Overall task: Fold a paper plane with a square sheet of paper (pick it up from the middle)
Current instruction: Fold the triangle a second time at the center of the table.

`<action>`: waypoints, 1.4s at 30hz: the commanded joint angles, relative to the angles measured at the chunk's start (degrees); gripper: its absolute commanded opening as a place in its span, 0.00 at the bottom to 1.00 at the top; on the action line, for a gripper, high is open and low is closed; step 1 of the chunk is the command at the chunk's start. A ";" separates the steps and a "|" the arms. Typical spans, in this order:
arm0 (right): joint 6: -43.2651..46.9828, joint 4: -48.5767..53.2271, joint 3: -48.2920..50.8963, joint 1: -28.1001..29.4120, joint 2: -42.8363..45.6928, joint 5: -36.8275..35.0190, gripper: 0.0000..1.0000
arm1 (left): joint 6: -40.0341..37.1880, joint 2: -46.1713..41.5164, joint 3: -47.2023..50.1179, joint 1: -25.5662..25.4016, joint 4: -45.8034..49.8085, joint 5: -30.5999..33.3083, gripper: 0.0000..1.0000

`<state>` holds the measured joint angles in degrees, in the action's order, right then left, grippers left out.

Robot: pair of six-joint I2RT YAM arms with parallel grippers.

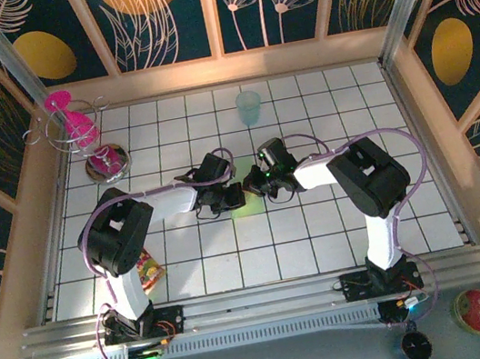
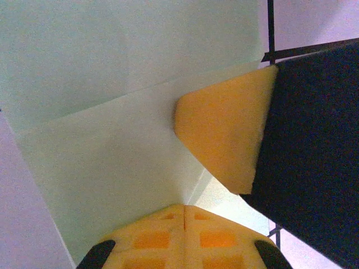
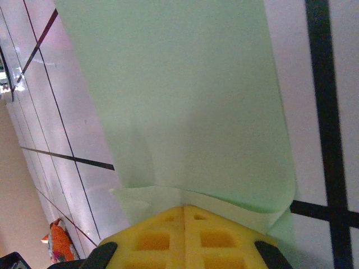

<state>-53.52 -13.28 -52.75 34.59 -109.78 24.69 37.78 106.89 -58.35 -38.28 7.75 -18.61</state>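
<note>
Risk: tear or skewed crease if the arms tug unevenly. Left gripper (image 2: pixel 184 208) & right gripper (image 3: pixel 184 208) each clamp tight on thin light green paper sheet (image 2: pixel 106 162), part-folded, at ctr of white tiled table (image 1: pixel 324 239).

Left gripper (image 1: pixel 233 194): centre of the table (image 1: pixel 324 239), just beside right gripper (image 1: pixel 254 183).
Sheet of paper (image 1: pixel 245 206): green sliver between them.
Cup (image 1: pixel 249 106): near far edge.

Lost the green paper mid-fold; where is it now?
The green paper lies mid-table in the top view, between left claw and right claw, nearside of the teal cup.
</note>
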 commanded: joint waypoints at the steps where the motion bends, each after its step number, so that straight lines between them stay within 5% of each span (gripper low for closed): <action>1: -0.44 6.33 1.38 -0.40 -3.88 -3.42 0.00 | -2.48 1.13 -1.33 -0.24 4.63 2.32 0.00; 30: -0.02 7.20 1.62 -0.93 -3.96 -3.81 0.00 | -9.45 -3.71 6.47 -0.19 12.41 2.33 0.00; 42: 0.02 7.11 1.71 -1.06 -3.96 -3.77 0.00 | -12.38 -9.77 5.63 -0.26 18.86 13.29 0.00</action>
<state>-53.54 -13.39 -52.75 34.22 -110.04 25.56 27.07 99.07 -52.53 -38.81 16.36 -10.92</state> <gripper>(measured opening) 0.046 0.044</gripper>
